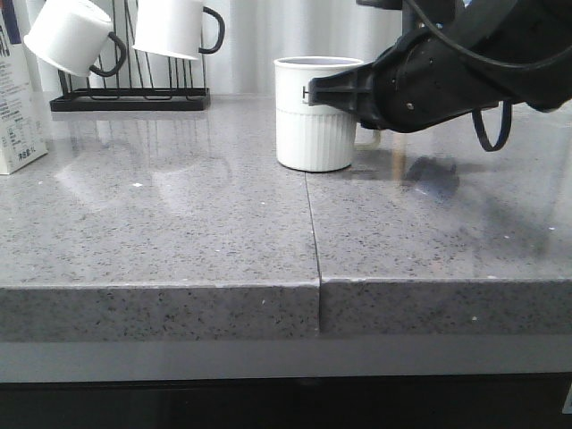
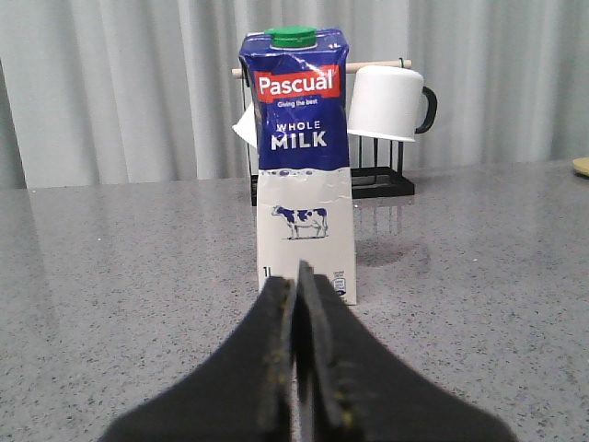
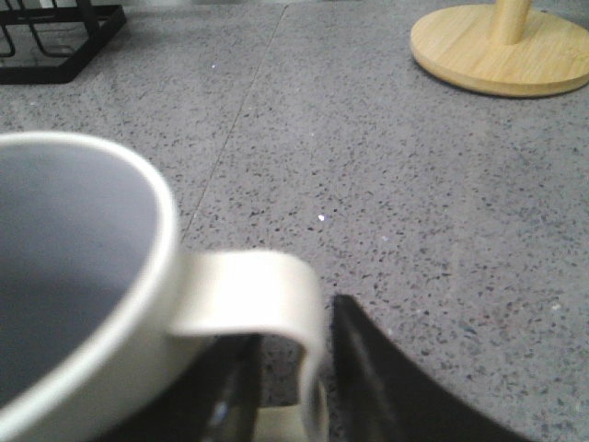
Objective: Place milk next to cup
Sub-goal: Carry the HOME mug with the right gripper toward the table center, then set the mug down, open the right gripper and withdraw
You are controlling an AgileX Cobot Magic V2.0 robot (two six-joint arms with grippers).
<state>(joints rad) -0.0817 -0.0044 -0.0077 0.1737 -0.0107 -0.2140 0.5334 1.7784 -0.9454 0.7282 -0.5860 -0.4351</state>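
The milk [image 2: 302, 166], a tall carton with a blue "WHOLE MILK" top and a cow picture, stands upright on the counter; it also shows at the far left edge of the front view [image 1: 16, 107]. My left gripper [image 2: 296, 287] is shut and empty, held well above the counter, well short of the carton. The cup [image 1: 315, 116], a white ribbed mug, stands mid-counter. My right gripper [image 1: 335, 89] is at its right side. In the right wrist view the cup's white handle [image 3: 267, 295] lies between my right gripper's [image 3: 294, 317] fingers, with counter showing in the gap.
A black rack [image 1: 130, 98] holding two white mugs with black handles [image 1: 174, 27] stands at the back left, behind the milk. A round wooden base [image 3: 502, 51] stands beyond the cup. A seam [image 1: 313, 232] runs down the grey counter.
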